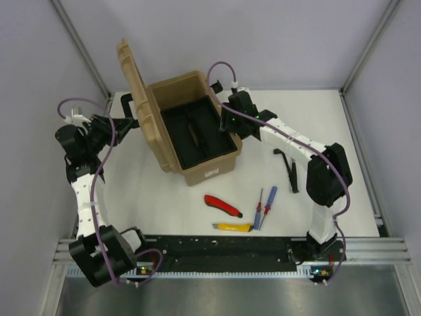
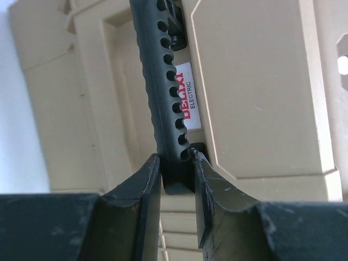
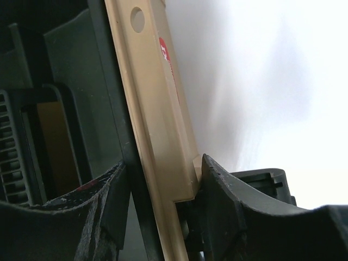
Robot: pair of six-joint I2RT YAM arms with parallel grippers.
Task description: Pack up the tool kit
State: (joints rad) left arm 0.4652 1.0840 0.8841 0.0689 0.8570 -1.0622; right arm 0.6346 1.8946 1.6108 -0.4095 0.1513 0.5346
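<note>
Toolbox point(image 3: 157, 136) wall between right fingers point(image 3: 228, 201) (handle point(image 2: 163, 98) between left fingers point(image 2: 144, 190)).

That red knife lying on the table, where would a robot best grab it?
Grip the red utility knife across its middle, coming straight down from above. It lies flat on the table, long and slim, slanting from far-left to near-right, so the fingers should turn to close across its narrow width. Both sides look free: the yellow knife and red screwdriver lie apart from it.

A white sticker point(image 2: 187, 98) beside the black handle point(image 2: 157, 76) of the tan toolbox point(image 2: 261, 92) reads "DELIXI" in red and "ELECTRIC" in black; another red-printed label point(image 3: 166, 54) is unreadable.
</note>
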